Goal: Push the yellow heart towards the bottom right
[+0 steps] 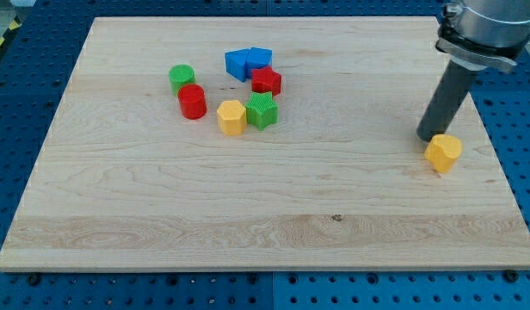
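The counter (274,232) is a pale wooden board lying on a blue perforated base (523,103). The arm carries no hand that opens or closes; it ends in a dark rod, and my tip (427,137) rests on the counter near the view's right edge.

The yellow heart (443,152) lies just to the lower right of my tip. The two appear to touch, though the rod hides the contact point, so this cannot be confirmed.

All other blocks form a loose cluster in the upper middle of the counter, well apart from my tip:
- a green cylinder (181,77) with a red cylinder (193,102) just below it;
- two blue blocks (248,63) pressed together, shapes unclear;
- a red star (267,81) touching them from below;
- a green star (261,111) beside a yellow hexagonal block (231,117).
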Tool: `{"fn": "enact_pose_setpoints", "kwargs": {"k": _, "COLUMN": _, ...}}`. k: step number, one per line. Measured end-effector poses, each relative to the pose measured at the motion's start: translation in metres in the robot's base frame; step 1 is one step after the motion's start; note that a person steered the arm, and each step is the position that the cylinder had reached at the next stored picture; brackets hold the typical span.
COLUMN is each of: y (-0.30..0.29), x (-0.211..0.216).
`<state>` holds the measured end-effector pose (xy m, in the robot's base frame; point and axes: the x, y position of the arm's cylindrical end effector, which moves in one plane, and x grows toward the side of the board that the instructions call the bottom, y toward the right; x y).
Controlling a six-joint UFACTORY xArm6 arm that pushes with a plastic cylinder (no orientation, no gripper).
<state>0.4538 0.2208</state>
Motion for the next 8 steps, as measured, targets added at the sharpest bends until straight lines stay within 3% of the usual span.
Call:
{"fn": "enact_pose_setpoints", "kwargs": {"k": 4, "y": 0.0, "x": 0.075}}
{"fn": "enact_pose_setpoints", "kwargs": {"k": 8, "y": 0.069, "x": 0.088}}
